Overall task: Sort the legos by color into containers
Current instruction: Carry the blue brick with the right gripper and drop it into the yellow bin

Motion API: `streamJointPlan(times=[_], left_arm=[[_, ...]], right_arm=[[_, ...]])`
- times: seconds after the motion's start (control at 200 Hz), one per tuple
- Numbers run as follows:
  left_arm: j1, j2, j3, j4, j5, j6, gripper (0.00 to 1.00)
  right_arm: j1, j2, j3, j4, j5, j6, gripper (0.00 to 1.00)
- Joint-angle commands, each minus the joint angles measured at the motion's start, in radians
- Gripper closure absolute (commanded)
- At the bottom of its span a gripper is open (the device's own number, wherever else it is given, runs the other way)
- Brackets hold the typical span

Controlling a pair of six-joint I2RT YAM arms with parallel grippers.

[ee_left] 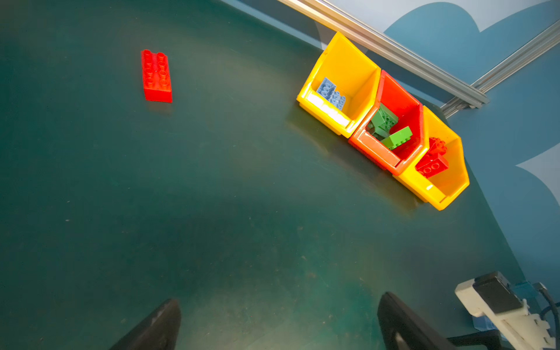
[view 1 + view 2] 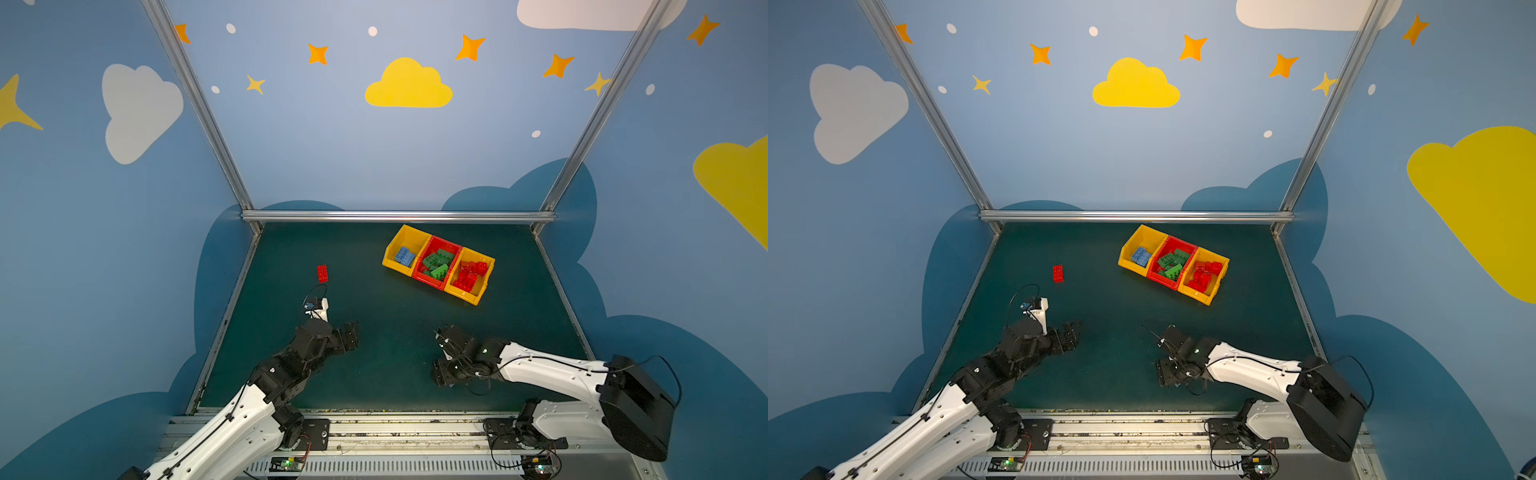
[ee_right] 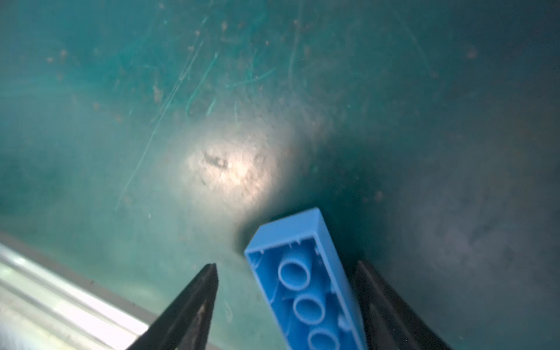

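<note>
**Camera Placement: Four Views, One Station**

Both top views sit high above the near edge and face down and forward to the back wall (image 2: 395,145). They take in the whole surface (image 2: 395,316) from almost the same spot, offset slightly sideways.

The left wrist camera rides behind the left end effector (image 1: 278,303) at middle range. It looks obliquely across the surface at the containers (image 1: 342,60) and a red brick (image 1: 156,75), both also covered by both top views.

The right wrist camera looks past the right end effector (image 3: 287,265) from very close to the surface. The mat and a blue brick (image 3: 303,272) fill its frame.
</note>
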Motion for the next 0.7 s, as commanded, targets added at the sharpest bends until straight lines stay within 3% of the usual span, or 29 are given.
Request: streamJointPlan(times=[0.0, 0.19, 0.365, 0.551, 0.696], left_arm=[[-0.002, -0.042, -0.012, -0.054, -0.032, -0.009, 0.0], [-0.002, -0.12, -0.035, -0.079, -0.064, -0.034, 0.0], [-0.002, -0.175, -0.057, -0.085, -0.08, -0.051, 0.0], [-0.002, -0.164, -0.05, -0.085, -0.071, -0.054, 0.0], [-0.003, -0.128, -0.039, -0.078, -0.05, -0.064, 0.0]], right_arm=[[0.031, 0.089, 0.049, -0.053, 0.041, 0.011, 0.41], [0.077, 0.225, 0.17, -0.155, 0.102, 0.026, 0.57], [0.096, 0.261, 0.213, -0.179, 0.098, 0.043, 0.76], [0.075, 0.261, 0.332, -0.23, 0.135, 0.005, 0.78], [-0.017, 0.266, 0.47, -0.239, 0.152, -0.089, 0.78]])
